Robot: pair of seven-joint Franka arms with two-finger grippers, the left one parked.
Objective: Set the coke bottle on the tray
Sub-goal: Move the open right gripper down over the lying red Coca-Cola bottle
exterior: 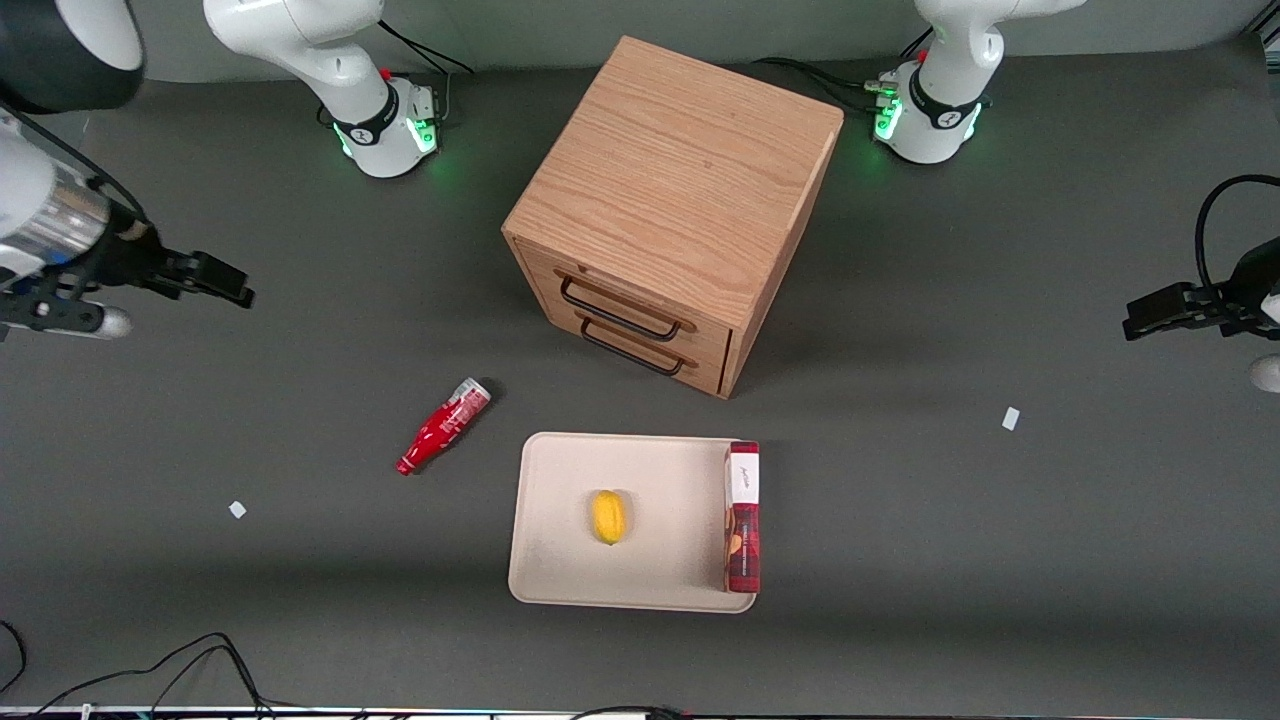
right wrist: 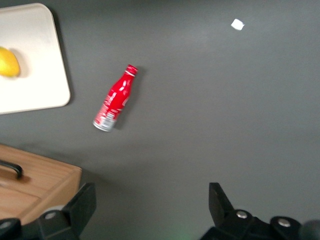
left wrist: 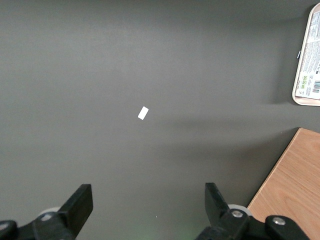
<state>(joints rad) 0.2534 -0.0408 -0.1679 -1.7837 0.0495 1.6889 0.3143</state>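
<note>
The coke bottle (exterior: 443,425) (right wrist: 115,98) lies on its side on the dark table, a small slim red bottle with its cap pointing toward the front camera. It rests just off the tray's (exterior: 560,540) (right wrist: 30,75) edge, on the working arm's side. The beige tray sits in front of the cabinet's drawers. My gripper (exterior: 225,281) (right wrist: 152,200) hangs open and empty above the table toward the working arm's end, well apart from the bottle and farther from the front camera than it.
A wooden drawer cabinet (exterior: 670,210) (right wrist: 35,185) stands mid-table. On the tray lie a yellow lemon (exterior: 608,517) (right wrist: 7,62) and a long dark-red box (exterior: 742,520). Small white scraps (exterior: 237,509) (exterior: 1011,418) (right wrist: 237,24) dot the table.
</note>
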